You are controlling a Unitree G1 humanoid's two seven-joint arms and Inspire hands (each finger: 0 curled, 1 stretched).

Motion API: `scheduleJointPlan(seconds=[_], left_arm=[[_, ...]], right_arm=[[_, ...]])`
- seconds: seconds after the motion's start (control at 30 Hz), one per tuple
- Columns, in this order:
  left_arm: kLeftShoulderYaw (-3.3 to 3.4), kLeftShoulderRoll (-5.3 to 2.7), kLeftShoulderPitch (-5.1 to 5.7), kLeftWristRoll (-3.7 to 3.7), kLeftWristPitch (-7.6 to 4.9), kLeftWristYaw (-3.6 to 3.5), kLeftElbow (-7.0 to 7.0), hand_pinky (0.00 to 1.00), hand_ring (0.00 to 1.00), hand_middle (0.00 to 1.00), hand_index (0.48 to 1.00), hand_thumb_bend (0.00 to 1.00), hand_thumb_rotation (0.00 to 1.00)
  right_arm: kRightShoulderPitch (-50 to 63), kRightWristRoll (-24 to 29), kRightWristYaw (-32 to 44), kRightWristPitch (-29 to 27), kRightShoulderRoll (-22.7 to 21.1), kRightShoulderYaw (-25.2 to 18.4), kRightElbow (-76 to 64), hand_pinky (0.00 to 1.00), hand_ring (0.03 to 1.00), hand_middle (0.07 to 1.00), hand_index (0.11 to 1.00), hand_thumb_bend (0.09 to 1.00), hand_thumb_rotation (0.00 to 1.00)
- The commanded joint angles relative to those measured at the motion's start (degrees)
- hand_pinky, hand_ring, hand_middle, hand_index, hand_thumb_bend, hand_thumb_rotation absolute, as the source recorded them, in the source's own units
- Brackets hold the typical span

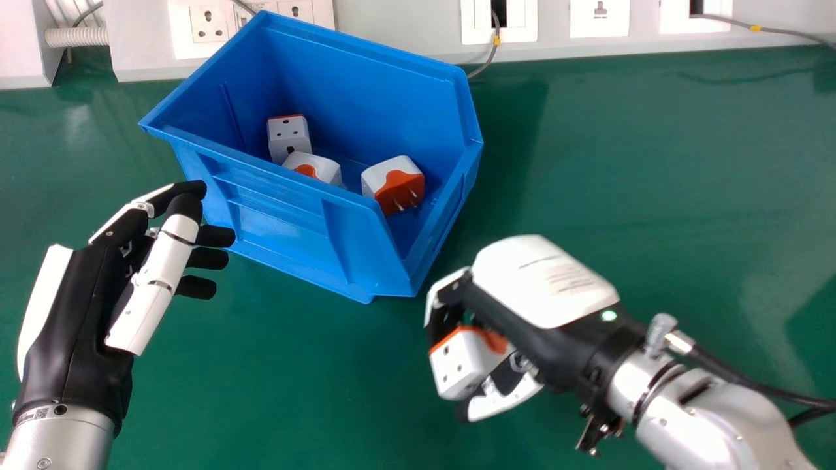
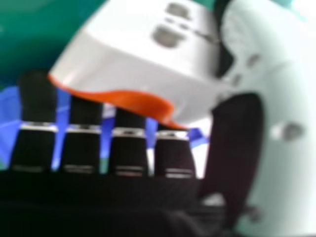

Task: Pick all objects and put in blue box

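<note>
In the head view the blue box [image 1: 281,228] holds a white adapter [image 1: 289,135] at its left, another adapter [image 1: 313,168] beside it and an orange-faced adapter [image 1: 394,184] nearer its right end. Right of the box and nearer the robot, my right hand [image 1: 522,300] is curled round a white and orange adapter [image 1: 457,365]. In the right hand view this adapter [image 2: 143,54] lies between the thumb and fingers of my right hand [image 2: 131,153]. Left of the box, my left hand [image 1: 72,313] has relaxed fingers and holds nothing.
The green table [image 1: 640,176] stretches around the box. Behind it runs a grey wall panel with sockets [image 1: 209,24] and cables [image 1: 494,46]. A black cable [image 1: 751,384] trails from the right wrist.
</note>
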Motion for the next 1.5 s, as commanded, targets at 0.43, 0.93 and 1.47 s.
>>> scheduleJointPlan(seconds=[0.43, 0.93, 1.47], left_arm=[[0.20, 0.53, -0.20, 0.25, -1.82, 0.31, -0.52, 0.56, 0.63, 0.65, 0.789, 0.44, 0.81], [-0.55, -0.01, 0.60, 0.99, -1.16, 0.71, -1.87, 0.55, 0.63, 0.65, 0.787, 0.44, 0.81], [-0.62, -0.40, 1.21, 1.20, -1.50, 0.78, -1.83, 0.55, 0.63, 0.65, 0.789, 0.45, 0.81]], right_arm=[[-5.32, -0.81, -2.27, 4.44, 1.94, -3.97, -0.67, 0.33, 0.430, 0.536, 0.496, 0.493, 0.00], [-14.72, -1.03, -6.78, 3.02, 4.33, -2.97, 7.05, 0.33, 0.425, 0.530, 0.520, 0.492, 0.00], [-27.42, -1.64, -9.88, 0.64, 6.67, 0.32, 18.84, 0.32, 0.426, 0.529, 0.539, 0.490, 0.00]])
